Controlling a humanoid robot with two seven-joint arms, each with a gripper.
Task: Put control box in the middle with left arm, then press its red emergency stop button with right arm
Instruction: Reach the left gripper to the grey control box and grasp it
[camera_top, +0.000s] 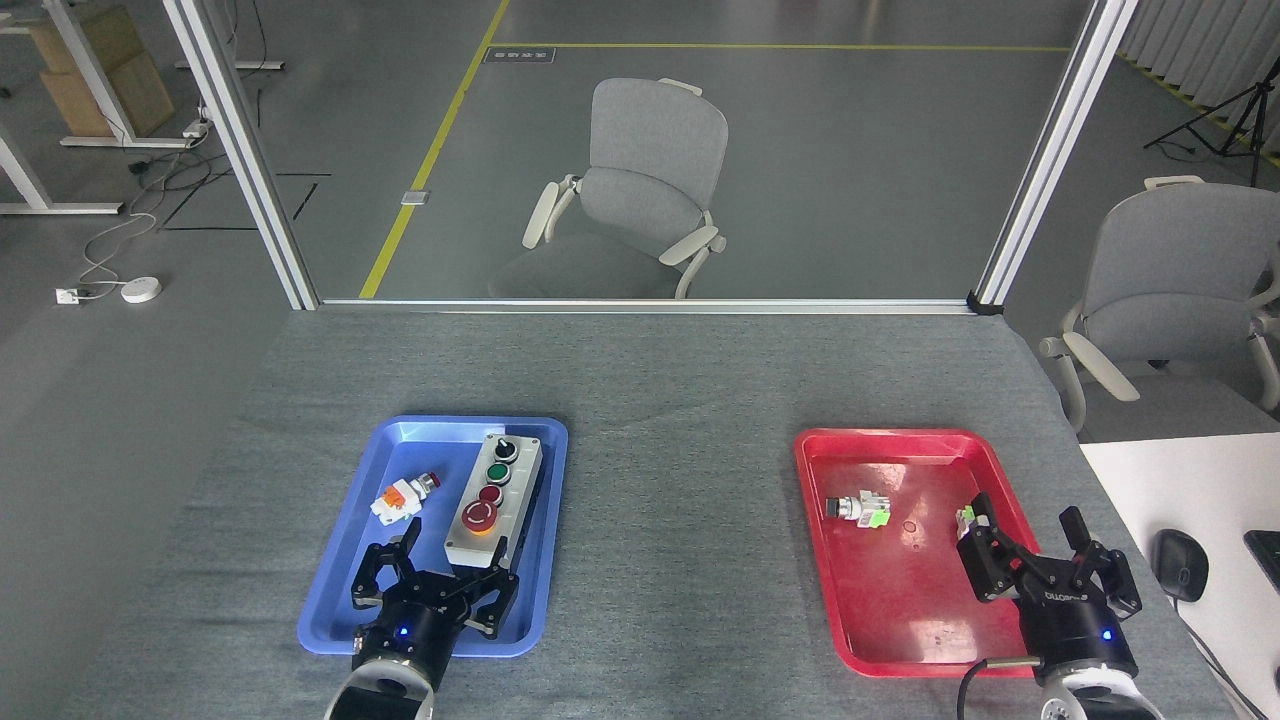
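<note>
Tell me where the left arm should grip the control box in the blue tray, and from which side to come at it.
Grip the control box across its narrow width at its near end, on the long side walls, coming level from the near side. It lies flat with its long axis running away from the robot, and its top carries a row of controls, so the sides look safest. The left gripper, jaws open, hovers at its near end.

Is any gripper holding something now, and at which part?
Nothing is held. The left gripper is open just short of the control box; the right gripper is open over the red tray.
</note>
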